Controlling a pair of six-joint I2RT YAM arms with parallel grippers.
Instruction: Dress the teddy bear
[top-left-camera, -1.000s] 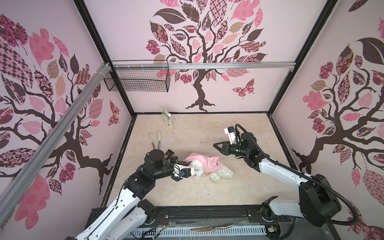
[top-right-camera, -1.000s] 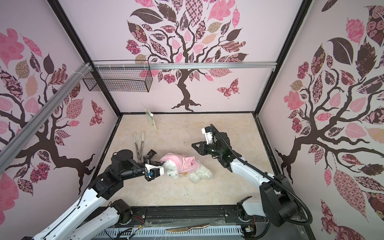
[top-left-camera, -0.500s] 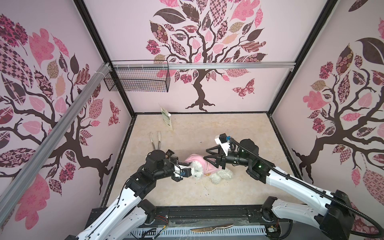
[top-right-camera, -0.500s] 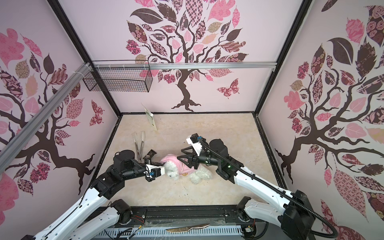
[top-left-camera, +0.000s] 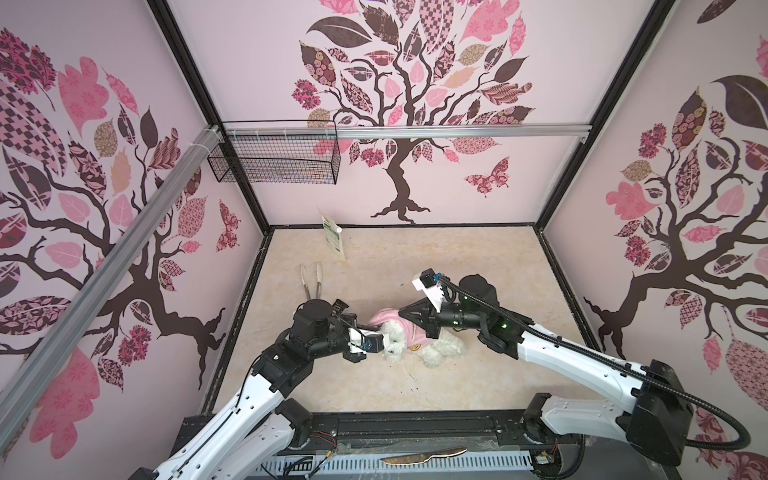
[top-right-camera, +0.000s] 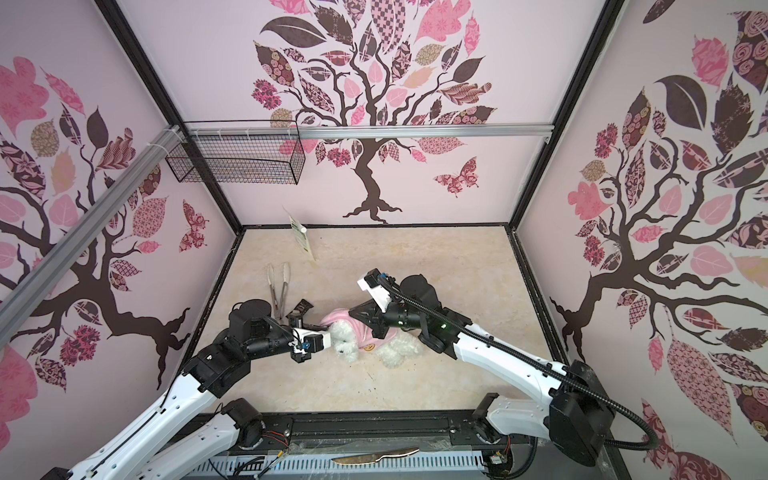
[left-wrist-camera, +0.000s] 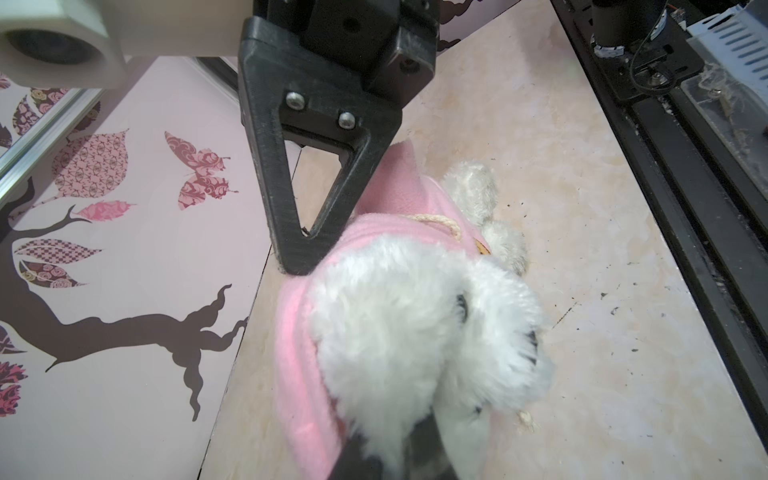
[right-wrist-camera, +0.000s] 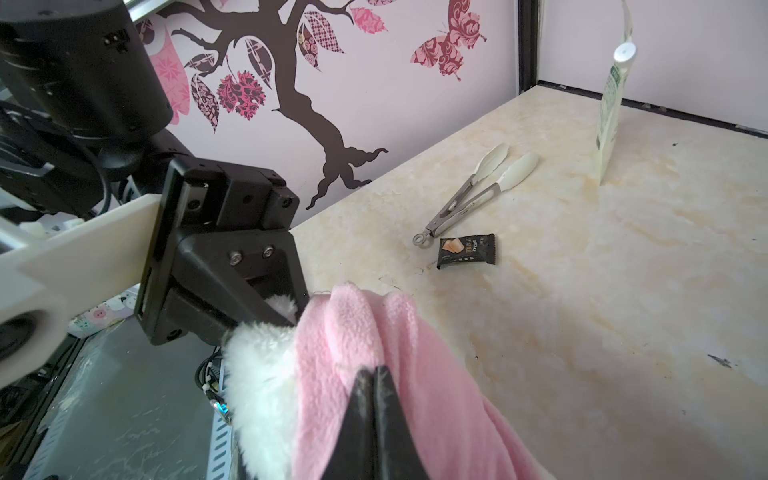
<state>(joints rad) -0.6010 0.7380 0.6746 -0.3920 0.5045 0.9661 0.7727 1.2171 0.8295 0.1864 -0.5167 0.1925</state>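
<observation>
Near the front middle of the tabletop (top-left-camera: 457, 266), between the two arms, the teddy bear (top-left-camera: 440, 351) is seen lying down, with its head turned toward the left arm and its legs toward the right arm. A pink hoodie (top-left-camera: 409, 332) is worn over its torso, and the hood is bunched against the back of the head. A cream drawstring and part of an orange patch are shown on the front of the garment in the left wrist view.

The left end effector (top-left-camera: 383, 338) is closed on the white fur of the bear's head. Its dark fingers (left-wrist-camera: 357, 453) are seen buried in the fur in the left wrist view. The right end effector (right-wrist-camera: 372, 370) is also closed. Its tips are pressed together on a fold of the hoodie at the hood, just behind the head, so the bear is gripped from both sides.

Farther back on the left of the tabletop, a pair of tongs (top-left-camera: 311, 282) is laid flat. A small dark snack packet (right-wrist-camera: 467, 251) is placed just beside the handle end. A pale pouch (top-left-camera: 333, 239) is stood upright near the back wall. A wire basket (top-left-camera: 274, 162) is hung from the rail above the back left corner. A knife (top-left-camera: 419, 453) is laid along the front rail, well apart from the bear.
</observation>
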